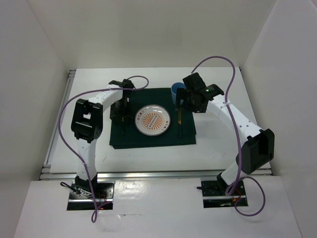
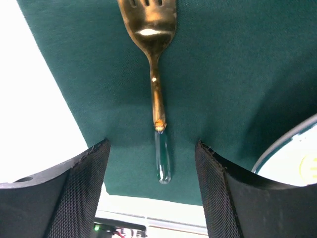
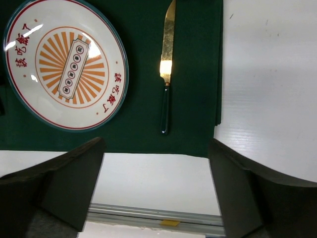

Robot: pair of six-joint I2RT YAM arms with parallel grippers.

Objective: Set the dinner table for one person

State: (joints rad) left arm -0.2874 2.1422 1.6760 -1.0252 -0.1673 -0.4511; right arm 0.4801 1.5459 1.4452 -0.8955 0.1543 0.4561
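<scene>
Placemat (image 2: 237, 74) with fork (image 2: 156, 89) (clearest from left wrist)

One large flat white rectangular tabletop with silver metal rails (image 1: 148, 161), one dark green square cloth placemat (image 1: 148, 141), one round white plate with an orange sunburst and teal rim (image 1: 153, 120), one gold metal fork with a dark green handle (image 2: 157, 94), one gold-bladed knife with a dark green handle (image 3: 167, 64), one blue round cup (image 1: 176, 89), two white-and-black robot arms, namely left arm (image 1: 86, 126) and right arm (image 1: 237, 124), and two purple cables, namely left cable (image 1: 60, 119) and right cable (image 1: 218, 57)

Mat (image 1: 148, 141) w/ plate (image 1: 153, 120), fork (image 2: 156, 74), knife (image 3: 167, 74)
</scene>
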